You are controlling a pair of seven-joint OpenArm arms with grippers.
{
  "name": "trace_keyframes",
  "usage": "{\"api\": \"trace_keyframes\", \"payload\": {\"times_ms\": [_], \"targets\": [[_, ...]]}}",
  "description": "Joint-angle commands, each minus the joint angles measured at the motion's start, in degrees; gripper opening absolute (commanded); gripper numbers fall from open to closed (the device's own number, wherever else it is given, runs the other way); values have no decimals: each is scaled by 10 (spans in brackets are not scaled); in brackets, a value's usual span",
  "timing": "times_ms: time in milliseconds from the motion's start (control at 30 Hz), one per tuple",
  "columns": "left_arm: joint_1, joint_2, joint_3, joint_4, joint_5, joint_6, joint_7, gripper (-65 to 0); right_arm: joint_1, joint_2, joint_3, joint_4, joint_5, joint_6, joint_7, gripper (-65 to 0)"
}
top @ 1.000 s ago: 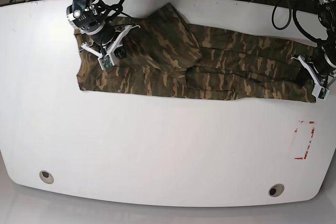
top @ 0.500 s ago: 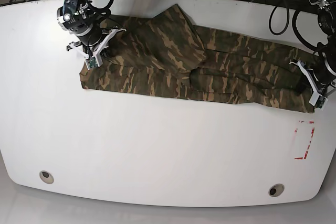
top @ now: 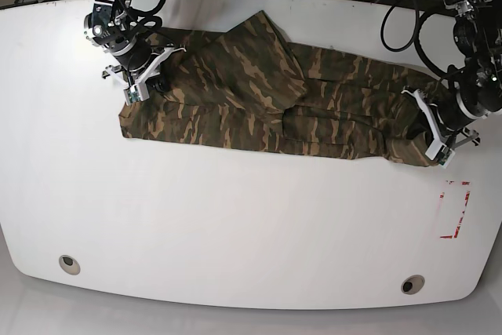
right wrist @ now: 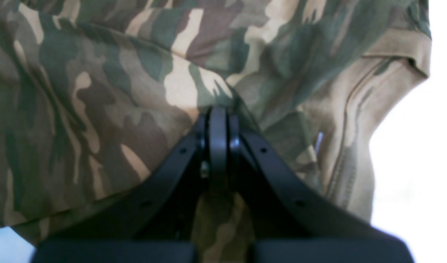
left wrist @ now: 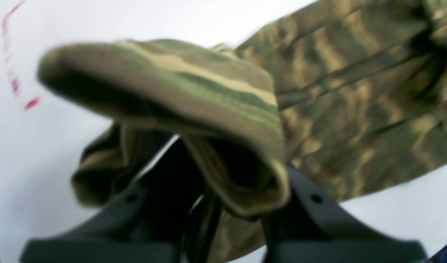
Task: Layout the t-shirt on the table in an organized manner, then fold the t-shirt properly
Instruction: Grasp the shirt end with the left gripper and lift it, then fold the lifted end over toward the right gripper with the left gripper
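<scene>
The camouflage t-shirt (top: 259,92) lies stretched in a long band across the far half of the white table (top: 235,225), with a folded flap near its middle. My right gripper (top: 140,82) is shut on the shirt's left end; in the right wrist view the gripper (right wrist: 218,120) pinches the cloth (right wrist: 99,91) with its jaws together. My left gripper (top: 430,135) holds the shirt's right end a little above the table. In the left wrist view a fold of cloth (left wrist: 194,84) drapes over the gripper (left wrist: 227,175) and hides the fingertips.
A red-marked rectangle (top: 455,209) lies on the table just in front of the left gripper and shows in the left wrist view (left wrist: 15,84). Two grommet holes (top: 69,263) (top: 412,284) sit near the front edge. Cables run along the back edge.
My left gripper has moved inward toward the table's middle with the shirt's end, so the cloth there has slackened and bunched. My right gripper has shifted outward and slightly back with its end.
</scene>
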Motion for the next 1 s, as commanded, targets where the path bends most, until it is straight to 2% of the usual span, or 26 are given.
{"api": "trace_keyframes", "payload": {"times_ms": [0, 267, 467, 967], "targets": [[-10, 10, 13, 10, -9, -1, -11, -621, -3, 1, 0, 1, -12, -3, -20, -650], [-38, 72, 58, 9, -7, -1, 3, -621, -4, -1, -3, 1, -12, -3, -20, -650], [-60, 139, 59, 9, -7, -1, 34, -621, -3, -1, -3, 1, -12, -3, -20, -650], [-58, 216, 59, 9, 17, -1, 65, -621, -3, -2, -4, 1, -12, -3, -20, -650]]}}
